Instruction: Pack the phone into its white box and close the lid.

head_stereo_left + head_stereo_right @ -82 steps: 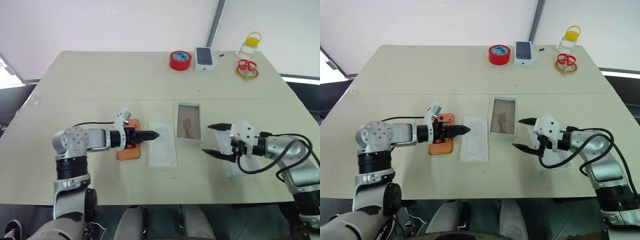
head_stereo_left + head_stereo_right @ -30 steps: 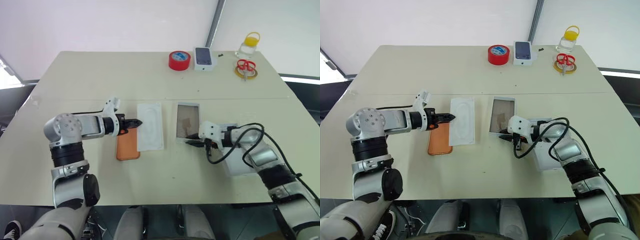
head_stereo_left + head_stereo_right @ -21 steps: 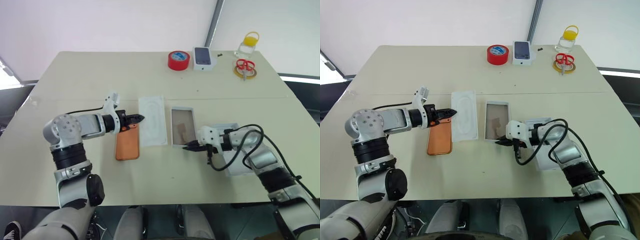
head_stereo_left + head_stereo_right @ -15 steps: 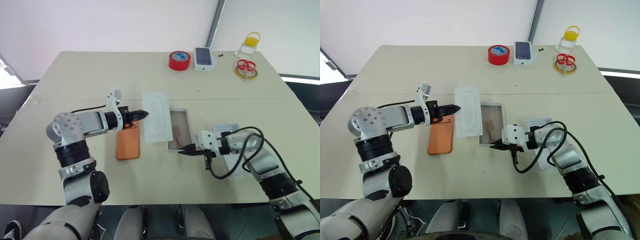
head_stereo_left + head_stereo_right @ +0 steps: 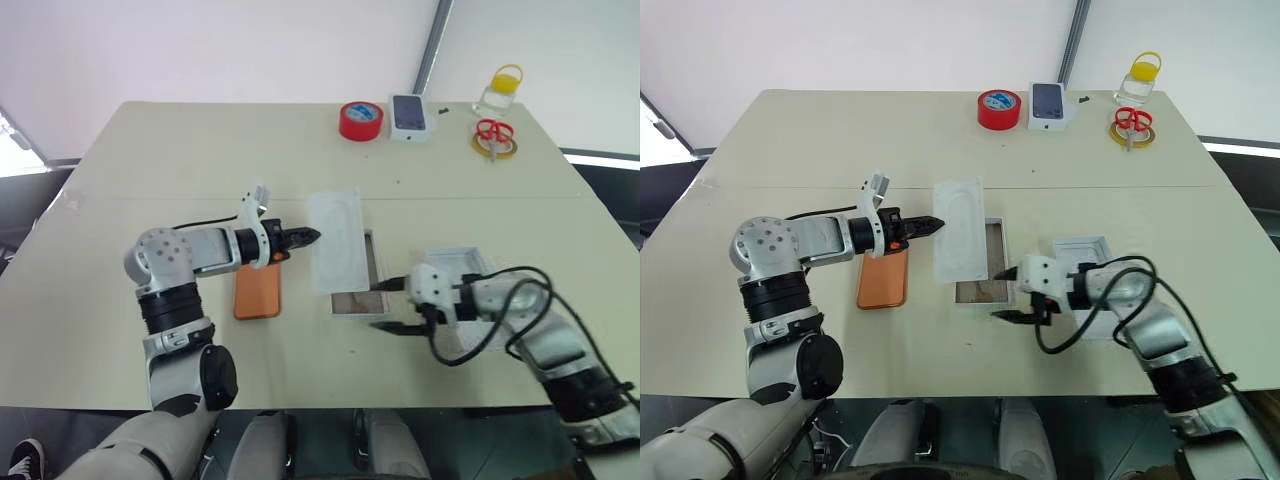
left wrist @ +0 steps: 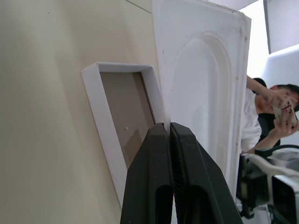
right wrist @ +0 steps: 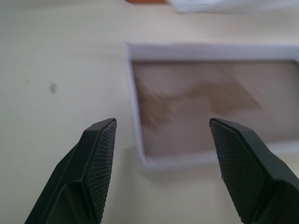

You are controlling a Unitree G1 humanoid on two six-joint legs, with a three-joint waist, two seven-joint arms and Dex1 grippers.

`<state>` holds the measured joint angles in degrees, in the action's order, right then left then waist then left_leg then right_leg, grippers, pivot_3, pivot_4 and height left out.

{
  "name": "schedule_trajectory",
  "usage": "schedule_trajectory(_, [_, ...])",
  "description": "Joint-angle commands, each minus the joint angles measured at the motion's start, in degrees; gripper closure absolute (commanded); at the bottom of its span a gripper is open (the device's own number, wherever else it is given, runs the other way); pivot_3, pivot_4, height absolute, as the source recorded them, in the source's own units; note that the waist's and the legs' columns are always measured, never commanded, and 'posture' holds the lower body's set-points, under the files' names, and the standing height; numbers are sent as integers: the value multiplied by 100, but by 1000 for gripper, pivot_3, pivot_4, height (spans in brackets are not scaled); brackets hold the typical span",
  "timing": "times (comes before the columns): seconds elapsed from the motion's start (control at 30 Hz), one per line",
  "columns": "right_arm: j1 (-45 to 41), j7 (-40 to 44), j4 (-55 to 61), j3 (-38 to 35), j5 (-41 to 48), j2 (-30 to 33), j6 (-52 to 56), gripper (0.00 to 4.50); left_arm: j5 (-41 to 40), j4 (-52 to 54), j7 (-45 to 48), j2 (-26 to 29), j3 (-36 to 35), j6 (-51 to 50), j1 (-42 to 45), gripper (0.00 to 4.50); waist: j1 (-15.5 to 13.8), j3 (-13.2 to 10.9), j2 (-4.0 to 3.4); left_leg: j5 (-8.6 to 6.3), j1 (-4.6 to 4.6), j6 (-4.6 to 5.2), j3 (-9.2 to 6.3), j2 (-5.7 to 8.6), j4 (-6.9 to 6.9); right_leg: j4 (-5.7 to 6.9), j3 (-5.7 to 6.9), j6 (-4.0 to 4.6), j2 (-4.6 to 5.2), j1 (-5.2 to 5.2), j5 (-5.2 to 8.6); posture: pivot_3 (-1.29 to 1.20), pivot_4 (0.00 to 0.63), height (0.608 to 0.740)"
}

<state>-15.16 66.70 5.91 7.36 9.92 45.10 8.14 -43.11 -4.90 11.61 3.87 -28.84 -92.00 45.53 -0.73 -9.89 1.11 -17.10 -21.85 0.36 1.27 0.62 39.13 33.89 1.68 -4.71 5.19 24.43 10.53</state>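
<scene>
one orange slab smartphone (image 5: pixel 883 279). one flat white insert with an oval recess (image 5: pixel 959 229). two white rectangular box parts: an open shell with a brownish inside (image 5: pixel 981 289) and another white tray (image 5: pixel 1086 250). one red tape roll (image 5: pixel 999 108), one small box printed with a dark phone (image 5: pixel 1048 105), one yellow-lidded clear jar (image 5: pixel 1143 80), one pair of red-handled scissors (image 5: pixel 1131 126).

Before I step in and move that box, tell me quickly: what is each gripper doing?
Left gripper: shut on the flat white insert, lifted over the white box.
Right gripper: open, holding nothing.
</scene>
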Motion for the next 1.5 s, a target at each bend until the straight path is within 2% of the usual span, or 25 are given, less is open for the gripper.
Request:
schedule_trajectory(0.03, [150,-17,-200,-478,49,309,-277,1052,22,143,-234,-289,-91,-50,-55,4500,2,0,0,0,1,1,0,0,-1,0,0,-1,0,0,1,0,150,740])
schedule_trajectory(0.17, [34,-263,-690,-654,-92,338,-638,1052,87,277,-353,-535,-9,-50,-174,4500,12,-4,6,0,-2,2,2,0,0,-4,-1,1,-1,0,2,0,150,740])
schedule_trajectory(0.37, [-56,-370,-961,-702,-68,277,-810,1052,405,353,-500,-578,324,344,-365,4500,8,-4,7,0,-1,2,1,-8,-2,-4,-1,0,-11,2,2,0,150,740])
schedule_trajectory(0.63, [-50,-354,-881,-877,379,122,-677,1052,393,305,-351,-512,443,330,-373,4500,1,-5,8,0,-4,2,0,-7,-1,-9,-2,2,-9,2,2,0,150,740])
schedule_trajectory(0.93, [-33,-464,-815,-789,293,58,-734,1052,431,192,-329,-580,621,376,-317,4500,3,-5,8,0,-5,2,0,-7,-1,-11,-1,2,-10,2,2,0,150,740])
schedule_trajectory(1.03, [-13,-499,-797,-790,284,70,-735,996,460,162,-343,-575,633,428,-284,3530,1,-5,8,0,-5,2,0,-7,-1,-11,-1,2,-10,2,2,0,150,740])
schedule_trajectory(1.2, [-1,-557,-785,-795,287,53,-726,996,395,226,-312,-683,527,191,-144,1141,1,-5,8,0,-8,2,0,-7,0,-16,-1,3,-10,2,2,0,150,740])
schedule_trajectory(1.5, [-333,-800,-628,-862,561,-360,-449,996,300,611,-49,-441,652,399,-89,1141,17,-6,9,0,-8,2,0,-11,-1,-17,-1,2,-14,2,2,0,150,740])
